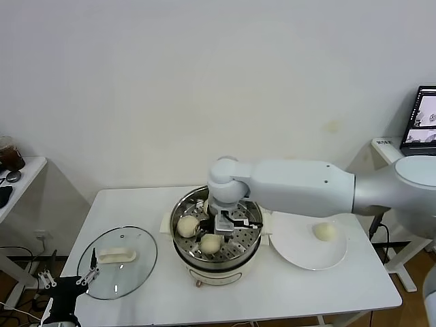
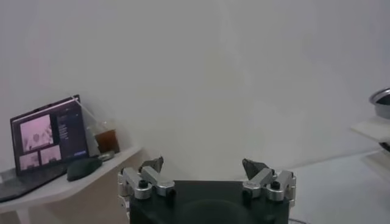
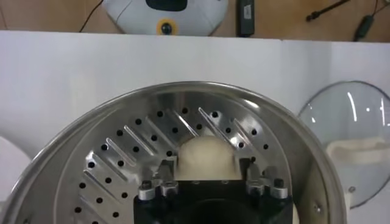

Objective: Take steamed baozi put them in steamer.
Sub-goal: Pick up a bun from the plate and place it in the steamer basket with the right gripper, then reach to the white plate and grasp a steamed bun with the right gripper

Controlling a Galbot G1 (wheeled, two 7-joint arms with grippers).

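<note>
Right gripper (image 3: 207, 176) straddling a baozi (image 3: 206, 157) on steamer (image 1: 182, 206) tray, fingers spread; two more (image 1: 187, 225) inside. Fourth baozi (image 1: 325, 231) waiting on plate (image 1: 300, 255). Left gripper (image 2: 207, 176) idling open, off-table.

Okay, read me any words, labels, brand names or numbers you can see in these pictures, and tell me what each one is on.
No text can be read in any view.
Laptop screen in the left wrist view: windows and lines of text, too small to read.
Screen at the head view's right edge: too blurred to read.
The steamer, glass lid and white plate show no markings.
</note>
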